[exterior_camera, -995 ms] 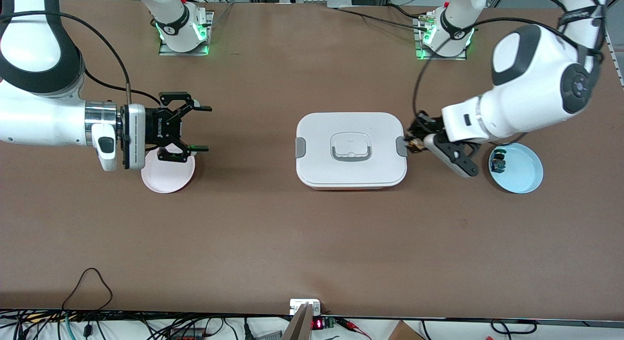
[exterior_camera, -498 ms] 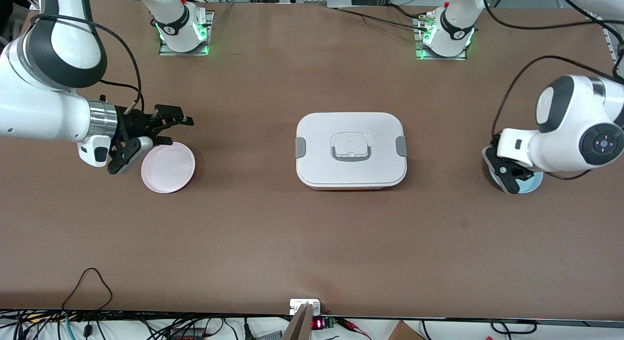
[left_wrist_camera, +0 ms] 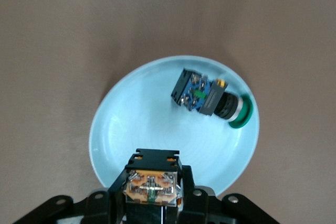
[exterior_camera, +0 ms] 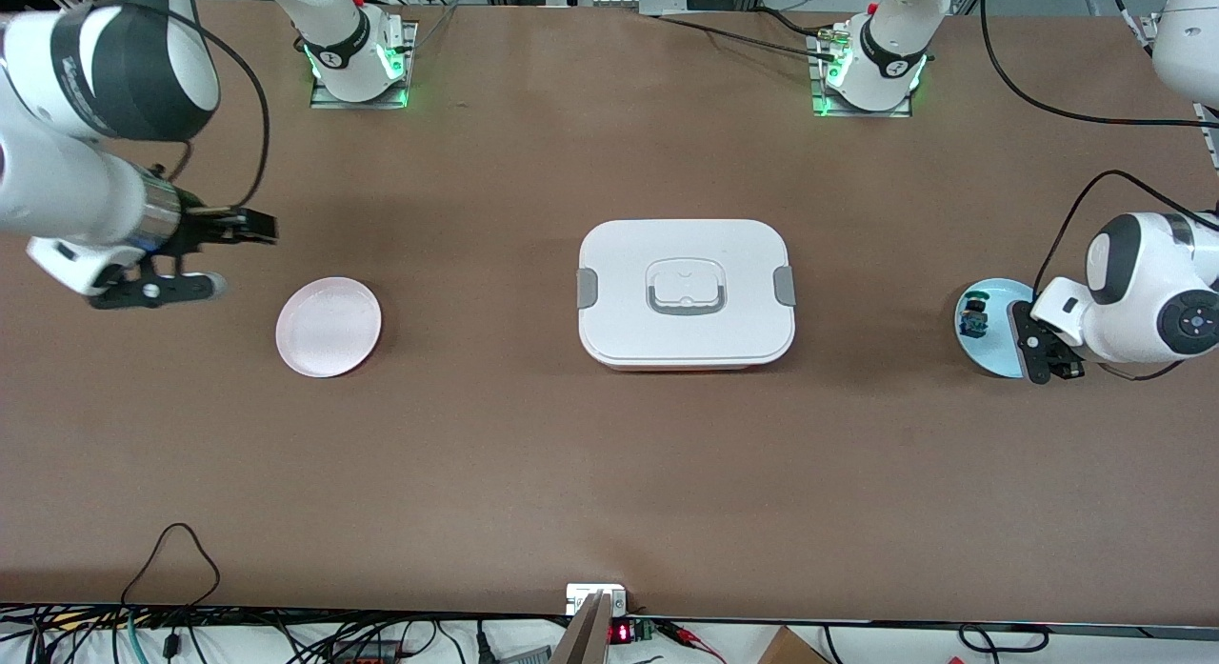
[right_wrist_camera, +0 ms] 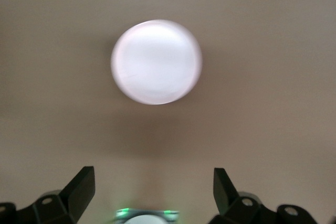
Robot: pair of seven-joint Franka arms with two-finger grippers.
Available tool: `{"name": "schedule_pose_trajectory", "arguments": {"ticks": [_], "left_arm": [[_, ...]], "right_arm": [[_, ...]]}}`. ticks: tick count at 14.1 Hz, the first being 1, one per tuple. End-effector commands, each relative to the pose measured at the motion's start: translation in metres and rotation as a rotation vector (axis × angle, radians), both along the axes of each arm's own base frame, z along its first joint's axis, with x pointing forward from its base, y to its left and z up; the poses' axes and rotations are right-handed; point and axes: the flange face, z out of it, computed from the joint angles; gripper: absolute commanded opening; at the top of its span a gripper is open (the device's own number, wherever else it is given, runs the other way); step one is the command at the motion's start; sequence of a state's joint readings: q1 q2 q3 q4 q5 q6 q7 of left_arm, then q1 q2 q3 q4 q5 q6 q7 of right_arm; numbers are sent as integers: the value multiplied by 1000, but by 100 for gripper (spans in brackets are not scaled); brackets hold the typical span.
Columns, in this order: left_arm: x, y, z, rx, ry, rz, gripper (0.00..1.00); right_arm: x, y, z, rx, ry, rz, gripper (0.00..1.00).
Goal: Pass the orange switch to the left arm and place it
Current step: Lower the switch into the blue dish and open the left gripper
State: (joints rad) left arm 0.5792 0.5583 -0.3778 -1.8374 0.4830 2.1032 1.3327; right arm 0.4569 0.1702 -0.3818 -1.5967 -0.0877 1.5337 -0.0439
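My left gripper [exterior_camera: 1045, 348] hangs over the blue plate [exterior_camera: 990, 345] at the left arm's end of the table. In the left wrist view the left gripper [left_wrist_camera: 154, 174] is shut on the orange switch [left_wrist_camera: 152, 191], whose orange-gold block faces the camera; the switch is above the plate's rim [left_wrist_camera: 136, 119]. My right gripper [exterior_camera: 243, 257] is open and empty, over bare table beside the pink plate [exterior_camera: 329, 326] toward the right arm's end. The pink plate lies beyond its open fingers [right_wrist_camera: 79, 187]. The white box [exterior_camera: 686, 292] stands shut at mid-table between the two plates.
A small blue and green switch [exterior_camera: 973, 316] lies on the blue plate, also seen in the left wrist view [left_wrist_camera: 210, 98]. The two arm bases [exterior_camera: 357, 59] stand along the table edge farthest from the front camera. Cables run along the nearest edge.
My left gripper has swung from beside the box's clip back over the blue plate, still holding the switch. My right gripper has drawn off the pink plate toward its end of the table.
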Motion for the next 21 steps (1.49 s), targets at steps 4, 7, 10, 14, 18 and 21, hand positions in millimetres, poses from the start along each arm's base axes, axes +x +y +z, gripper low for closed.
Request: {"name": "schedule_pose_trajectory", "arguments": {"ticks": [4,7,10,14,18,21], "left_arm": [[-17,11,-32,-28,20,-59,17],[-18,11,-36,-32,23,-57,29],[-17,9,-29,-40,31,-97,100],[-4,-4,7,-21,42,-122,100],[11,-31,99,-4,150,61,100],[11,-55,148,25,223,300,100]], "right_arm": [[12,-88,50,132,-132,-196,100],[14,-89,52,155,-147,-185,100],[5,-93,35,161,-168,-170,100],[-1,-91,46,122,-180,-134,100],[0,-90,58,131,-209,-162,100],[-4,-91,58,131,-183,-174,100]]}}
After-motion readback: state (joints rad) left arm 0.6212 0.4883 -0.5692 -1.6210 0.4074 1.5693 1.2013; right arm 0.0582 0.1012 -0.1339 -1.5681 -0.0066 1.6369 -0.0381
